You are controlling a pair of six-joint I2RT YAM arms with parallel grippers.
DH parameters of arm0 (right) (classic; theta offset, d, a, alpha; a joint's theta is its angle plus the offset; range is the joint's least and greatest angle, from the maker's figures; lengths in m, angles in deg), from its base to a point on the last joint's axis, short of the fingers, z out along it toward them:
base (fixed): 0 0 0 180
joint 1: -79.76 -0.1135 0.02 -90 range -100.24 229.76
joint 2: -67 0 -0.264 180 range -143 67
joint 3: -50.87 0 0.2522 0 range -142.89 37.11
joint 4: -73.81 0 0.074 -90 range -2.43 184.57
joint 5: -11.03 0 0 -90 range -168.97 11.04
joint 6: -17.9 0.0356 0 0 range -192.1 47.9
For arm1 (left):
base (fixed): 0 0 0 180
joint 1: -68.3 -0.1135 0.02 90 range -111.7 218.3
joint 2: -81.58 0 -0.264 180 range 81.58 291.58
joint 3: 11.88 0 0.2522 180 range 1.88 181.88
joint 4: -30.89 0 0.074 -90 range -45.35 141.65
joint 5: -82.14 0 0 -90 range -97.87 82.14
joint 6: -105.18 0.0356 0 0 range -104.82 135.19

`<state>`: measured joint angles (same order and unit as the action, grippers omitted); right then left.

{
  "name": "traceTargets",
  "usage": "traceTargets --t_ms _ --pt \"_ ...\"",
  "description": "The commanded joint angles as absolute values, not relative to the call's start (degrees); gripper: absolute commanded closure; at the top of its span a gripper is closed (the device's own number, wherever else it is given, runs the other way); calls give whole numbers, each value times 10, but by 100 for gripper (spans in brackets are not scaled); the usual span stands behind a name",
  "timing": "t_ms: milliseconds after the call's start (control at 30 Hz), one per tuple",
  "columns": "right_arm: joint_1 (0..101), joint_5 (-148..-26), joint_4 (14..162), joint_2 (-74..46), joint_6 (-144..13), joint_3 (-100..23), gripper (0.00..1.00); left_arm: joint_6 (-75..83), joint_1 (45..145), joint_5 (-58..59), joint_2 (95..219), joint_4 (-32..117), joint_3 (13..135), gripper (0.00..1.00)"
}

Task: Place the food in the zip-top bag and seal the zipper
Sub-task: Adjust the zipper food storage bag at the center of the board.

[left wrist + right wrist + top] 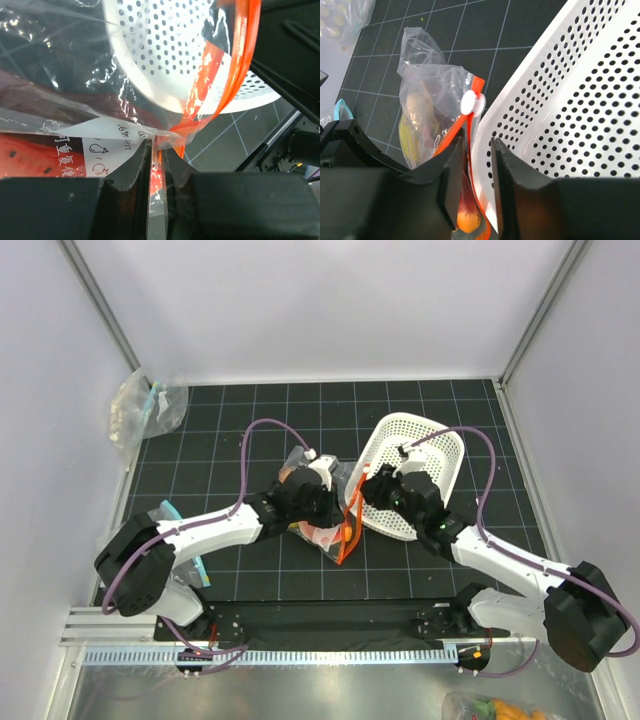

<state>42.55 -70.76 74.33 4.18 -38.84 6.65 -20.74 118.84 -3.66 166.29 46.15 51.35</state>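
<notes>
With the food (415, 112) bagged, sealing is in hand: the left hand (159, 152) pinches the bag (422, 55) by its edge, the right hand (479, 145) stands slightly open and must next clamp the zipper (452, 131).

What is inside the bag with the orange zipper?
Through the clear bag show a yellow piece and a small orange ball. Glare and folds hide anything else.
</notes>
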Motion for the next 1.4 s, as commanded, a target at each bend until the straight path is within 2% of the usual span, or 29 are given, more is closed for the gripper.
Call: traceTargets --t_ms 0,67,100,233,367,500,933,1200,1300,1367 --pt "428 -701 711 68 -382 71 63 -194 1188 -46 1666 448 532 84" --pt "429 -701 707 72 -380 75 50 -191 1189 -55 1668 435 531 85" --pt "428 -702 704 73 -379 78 47 -190 1189 -55 1669 434 532 85" --pt "429 -699 698 79 -377 84 43 -188 1188 -51 1675 424 530 85" --pt "429 -704 681 93 -376 97 34 -185 1188 -47 1687 411 532 86" --pt "429 -702 670 107 -376 110 30 -187 1188 -36 1686 405 531 87" --pt "430 -712 623 142 -376 141 30 -187 1188 -33 1672 404 527 87" --pt "430 -772 598 59 -376 114 27 -189 1188 -26 1670 404 528 86" --pt "430 -765 622 27 -376 91 31 -189 1189 -27 1657 405 524 86" --pt "430 -766 626 9 -378 86 38 -187 1189 -31 1639 405 516 87"
